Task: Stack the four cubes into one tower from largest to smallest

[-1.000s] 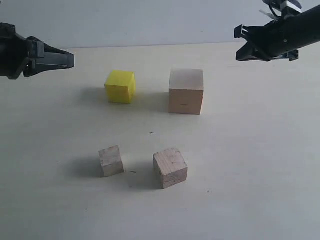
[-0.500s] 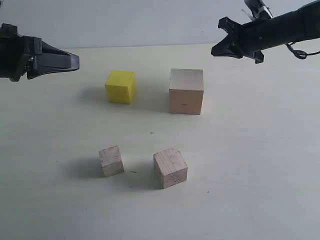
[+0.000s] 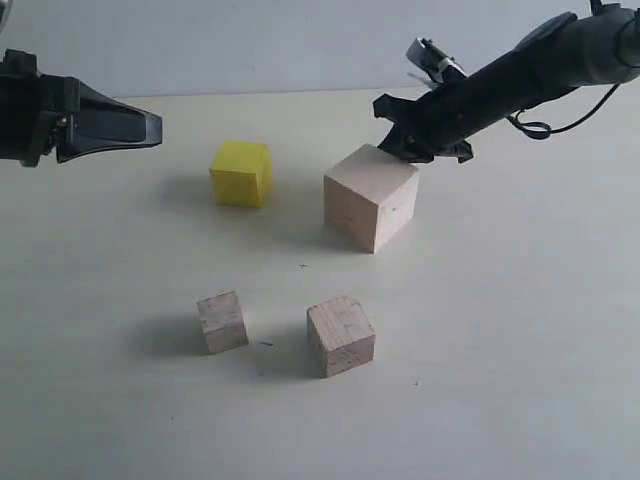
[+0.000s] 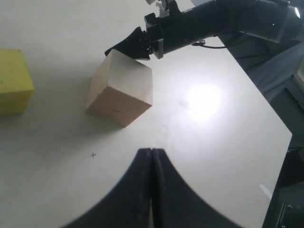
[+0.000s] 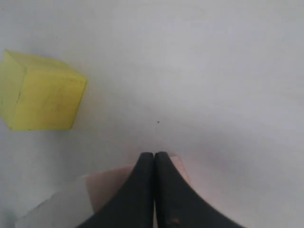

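Observation:
The large pale wood cube [image 3: 371, 197] [image 4: 119, 89] [image 5: 107, 192] sits mid-table, turned so that a corner faces the front. My right gripper [image 3: 388, 130] [image 4: 116, 48] [image 5: 154, 155] is shut and empty, its tips against the cube's far upper edge. To the cube's left stands the yellow cube [image 3: 241, 172] [image 4: 14, 81] [image 5: 42, 92]. Nearer the front are the mid greyish cube [image 3: 341, 335] and the smallest greyish cube [image 3: 222, 321], apart from each other. My left gripper [image 3: 157, 127] [image 4: 151, 150] hangs shut and empty at the far left, above the table.
The pale table [image 3: 520, 330] ends at a back edge behind the cubes. A small cross mark [image 4: 93, 155] lies on the table between the two rows of cubes. The right arm [image 3: 530, 75] slants in from the upper right.
My right gripper has swung down and left from the upper right onto the large cube. The cube has turned and shifted slightly toward the front. The left gripper edged a little right.

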`<state>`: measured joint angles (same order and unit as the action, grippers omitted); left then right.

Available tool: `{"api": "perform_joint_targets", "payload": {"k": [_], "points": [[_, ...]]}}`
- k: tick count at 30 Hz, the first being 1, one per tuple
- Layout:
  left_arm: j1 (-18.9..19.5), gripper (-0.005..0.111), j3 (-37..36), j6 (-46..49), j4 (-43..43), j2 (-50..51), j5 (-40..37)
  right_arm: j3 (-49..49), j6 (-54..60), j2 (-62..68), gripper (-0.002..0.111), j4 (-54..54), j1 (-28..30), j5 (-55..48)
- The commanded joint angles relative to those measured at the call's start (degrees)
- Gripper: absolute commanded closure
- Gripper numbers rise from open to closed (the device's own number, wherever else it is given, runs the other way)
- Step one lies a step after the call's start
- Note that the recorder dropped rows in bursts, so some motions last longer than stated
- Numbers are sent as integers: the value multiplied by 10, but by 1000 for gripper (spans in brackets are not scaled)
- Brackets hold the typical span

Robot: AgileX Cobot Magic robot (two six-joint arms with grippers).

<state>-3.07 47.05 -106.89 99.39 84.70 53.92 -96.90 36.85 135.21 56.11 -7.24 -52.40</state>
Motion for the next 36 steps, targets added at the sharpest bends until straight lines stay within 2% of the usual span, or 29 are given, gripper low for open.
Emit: {"api": "perform_joint_targets", "payload": {"k": [1, 10, 16, 21, 23, 25, 26, 27, 29, 31, 36], "points": [[-4, 107, 4, -2, 6, 0, 4, -3, -11, 0, 108, -13, -8, -52], [-4, 107, 4, -2, 6, 0, 4, -3, -11, 0, 108, -9, -48, -93], [-4, 107, -7, 2, 6, 0, 2, -7, -9, 0, 108, -11, -95, -59], [-4, 107, -37, 2, 6, 0, -6, -54, -20, -19, 108, -26, -101, -34], [-4, 107, -46, 2, 6, 0, -7, -75, -68, -45, 108, -102, -98, -34], [-4, 107, -53, 2, 6, 0, -8, -81, -177, -81, 108, -261, -97, -38], [-4, 107, -58, 2, 6, 0, -11, -81, -255, -100, 108, -385, -97, -65], [-4, 107, -63, 2, 6, 0, -13, -80, -302, -107, 108, -440, -97, -100], [-4, 107, -66, -9, 6, 4, -32, -80, -336, -113, 108, -456, -97, -154], [-4, 107, -62, -30, 6, 23, -47, -80, -341, -114, 108, -411, -97, -174], [-4, 107, -61, -30, 6, 80, -38, -80, -392, -114, 108, -402, -98, -176]]}}
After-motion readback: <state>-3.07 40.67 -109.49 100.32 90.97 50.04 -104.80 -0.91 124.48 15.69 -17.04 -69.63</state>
